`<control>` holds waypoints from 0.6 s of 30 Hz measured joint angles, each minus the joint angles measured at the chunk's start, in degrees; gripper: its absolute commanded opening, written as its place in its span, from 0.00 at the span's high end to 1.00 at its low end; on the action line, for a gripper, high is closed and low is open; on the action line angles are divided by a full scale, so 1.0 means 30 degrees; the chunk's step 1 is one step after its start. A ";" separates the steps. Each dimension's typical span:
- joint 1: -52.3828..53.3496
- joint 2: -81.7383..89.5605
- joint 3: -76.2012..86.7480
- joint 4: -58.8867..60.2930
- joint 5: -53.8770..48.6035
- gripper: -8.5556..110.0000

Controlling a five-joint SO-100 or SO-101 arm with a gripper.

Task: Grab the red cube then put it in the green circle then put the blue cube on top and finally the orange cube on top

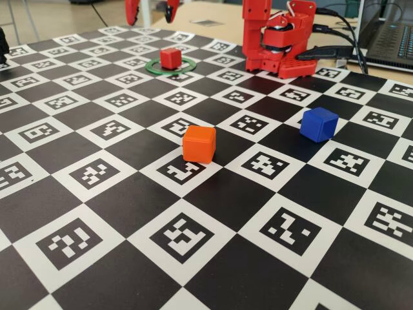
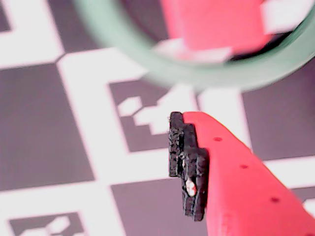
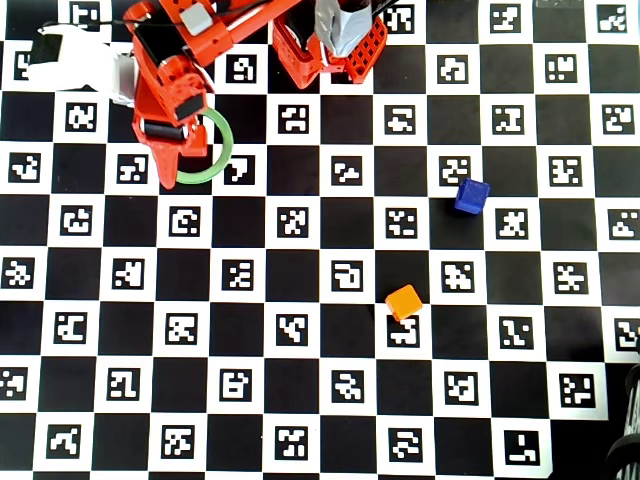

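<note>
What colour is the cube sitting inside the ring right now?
Deep red. The red cube sits inside the green circle, clearest in the fixed view.

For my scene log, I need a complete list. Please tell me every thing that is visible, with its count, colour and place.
red cube: 1, deep red, inside the green ring, far side in the fixed view.
green circle: 1, green ring, flat on the board around the red cube.
blue cube: 1, royal blue, right of the orange cube in the fixed view.
orange cube: 1, orange, mid-board.
checkerboard: 1, black and white with markers, covers the table.
laptop: 1, dark, far right corner.
gripper: 1, red, above the ring, holding nothing.
</note>
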 measured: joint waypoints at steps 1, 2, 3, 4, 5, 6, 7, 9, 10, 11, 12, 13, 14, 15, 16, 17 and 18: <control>-0.0850 0.0000 -0.0234 0.0234 0.1143 0.59; -0.1758 0.0000 -0.0469 0.0410 0.2402 0.60; -0.2783 0.0000 -0.0732 0.0645 0.3779 0.61; -0.3809 0.0000 -0.1025 0.0850 0.5127 0.61; -0.4863 0.0000 -0.1348 0.1084 0.6445 0.61; -0.5918 0.0000 -0.1787 0.1377 0.7939 0.61; -0.6973 -0.0088 -0.2314 0.1729 0.9404 0.61; -0.9111 -0.0586 -0.3457 0.2373 1.2217 0.61; -1.0107 -0.0908 -0.4072 0.2754 1.3389 0.61; -1.1016 -0.1289 -0.4658 0.3076 1.4561 0.61; -1.1865 -0.1611 -0.5156 0.3369 1.5469 0.61; -1.2656 -0.1846 -0.5479 0.3604 1.6201 0.61; -1.3330 -0.1992 -0.5654 0.3604 1.6816 0.61; -1.4092 -0.2080 -0.5742 0.3604 1.7490 0.61; -1.4766 -0.2139 -0.5801 0.3604 1.8135 0.61; -1.5498 -0.2168 -0.5801 0.3604 1.8662 0.61; -1.6172 -0.2168 -0.5801 0.3545 1.9102 0.61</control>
